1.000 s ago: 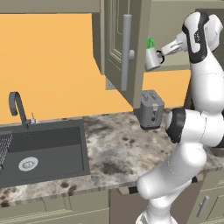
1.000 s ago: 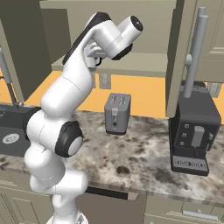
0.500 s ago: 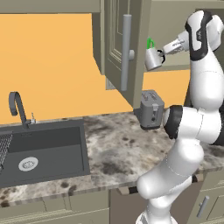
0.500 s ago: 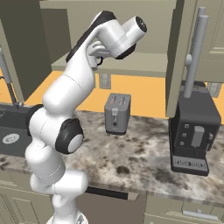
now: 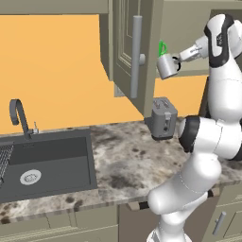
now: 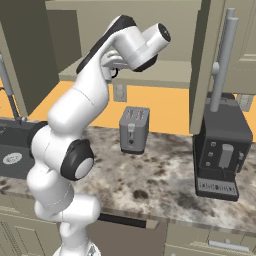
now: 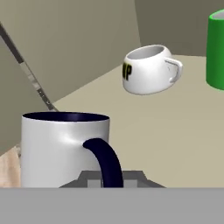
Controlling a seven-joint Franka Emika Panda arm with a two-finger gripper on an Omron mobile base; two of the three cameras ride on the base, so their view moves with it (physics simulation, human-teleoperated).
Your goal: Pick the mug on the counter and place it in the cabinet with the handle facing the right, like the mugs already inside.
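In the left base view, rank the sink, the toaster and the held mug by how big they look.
1. The sink looks largest by far.
2. The toaster comes next.
3. The mug looks smallest.

The sink lies nearer the camera, which exaggerates its lead, but the order looks safe.

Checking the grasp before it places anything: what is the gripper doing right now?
Gripper: shut on the mug by its black handle, holding it up at the cabinet shelf.
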